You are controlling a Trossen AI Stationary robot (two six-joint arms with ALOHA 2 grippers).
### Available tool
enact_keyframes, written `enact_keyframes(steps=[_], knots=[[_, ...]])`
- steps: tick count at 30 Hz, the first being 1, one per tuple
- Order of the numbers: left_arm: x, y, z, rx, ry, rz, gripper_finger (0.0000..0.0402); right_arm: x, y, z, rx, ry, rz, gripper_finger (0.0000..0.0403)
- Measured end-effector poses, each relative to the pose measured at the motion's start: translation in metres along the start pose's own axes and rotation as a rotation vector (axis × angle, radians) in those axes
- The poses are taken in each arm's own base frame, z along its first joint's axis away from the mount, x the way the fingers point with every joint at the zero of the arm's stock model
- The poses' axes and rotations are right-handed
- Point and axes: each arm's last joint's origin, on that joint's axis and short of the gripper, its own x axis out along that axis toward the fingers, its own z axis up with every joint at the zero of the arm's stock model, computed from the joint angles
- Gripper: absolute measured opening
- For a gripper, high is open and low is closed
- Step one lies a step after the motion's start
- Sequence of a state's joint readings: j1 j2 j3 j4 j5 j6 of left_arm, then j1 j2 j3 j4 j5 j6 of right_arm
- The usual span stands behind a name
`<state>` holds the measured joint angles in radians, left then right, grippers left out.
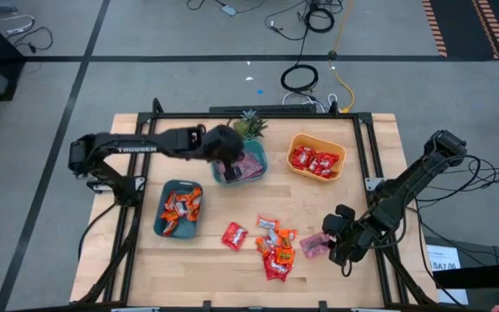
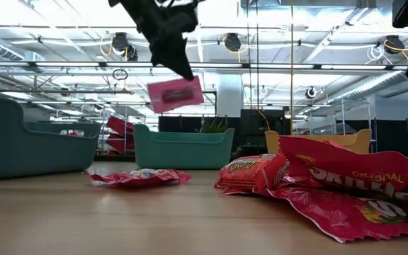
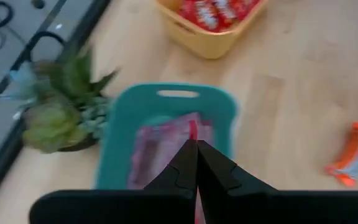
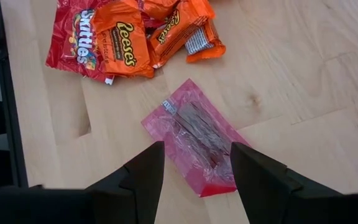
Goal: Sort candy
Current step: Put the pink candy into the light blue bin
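Observation:
My left gripper (image 2: 185, 71) is shut on a pink wrapped candy (image 2: 176, 93), high over the teal bowl (image 1: 255, 165) at mid-table that holds pink candies. Open, my right gripper (image 4: 197, 148) hovers above another pink candy (image 4: 193, 142), which lies flat on the wood at the table's near right; a finger stands on either side without touching it. Loose red and orange candies (image 1: 275, 249) lie in a heap on the table left of it. A blue bowl (image 1: 164, 218) holds orange candies. Red ones fill a yellow bowl (image 1: 301, 141). My left gripper pinches the pink candy's upper edge (image 2: 180, 80) between its two fingertips, coming from above and slanting down. The flat packet hangs below the fingers, tilted, clear of the table and above the teal bowl. In the left wrist view it shows only edge-on (image 3: 193, 129).
A small green plant (image 1: 249, 126) stands just behind the teal bowl at the far edge. One red candy (image 1: 235, 236) lies apart, left of the heap. Bare wood lies between the bowls and the heap. Black frame rails (image 1: 370, 156) run along the table's sides.

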<state>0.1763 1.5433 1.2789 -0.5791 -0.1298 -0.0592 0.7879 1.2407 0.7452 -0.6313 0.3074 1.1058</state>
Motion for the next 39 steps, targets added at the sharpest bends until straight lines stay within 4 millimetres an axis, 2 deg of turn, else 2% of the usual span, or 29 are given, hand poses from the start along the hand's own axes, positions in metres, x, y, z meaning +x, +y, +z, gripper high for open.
enact_keyframes(steps=[5, 13, 17, 30, 34, 39], knots=[[0.003, 0.027, 0.000, -0.040, 0.013, 0.052, 0.0008, 0.000, 0.000, 0.000, 0.009, 0.000, 0.000, 0.0176], [0.003, 0.046, -0.001, -0.009, 0.019, 0.113, 0.0022, 0.000, 0.000, 0.000, 0.055, -0.004, -0.002, 0.0176], [0.003, 0.051, -0.001, -0.011, 0.022, 0.161, 0.0024, 0.000, 0.000, 0.000, 0.060, -0.004, -0.002, 0.0176], [0.003, 0.051, -0.001, -0.023, 0.022, 0.162, 0.0028, 0.000, 0.000, 0.000, 0.061, -0.004, -0.002, 0.0176], [0.004, 0.050, -0.001, -0.132, 0.017, 0.142, 0.0057, 0.000, 0.000, 0.000, 0.061, -0.004, -0.002, 0.0176], [0.003, 0.052, -0.004, -0.167, 0.042, 0.154, 0.0116, 0.000, 0.000, 0.000, 0.061, -0.004, -0.002, 0.0176]])
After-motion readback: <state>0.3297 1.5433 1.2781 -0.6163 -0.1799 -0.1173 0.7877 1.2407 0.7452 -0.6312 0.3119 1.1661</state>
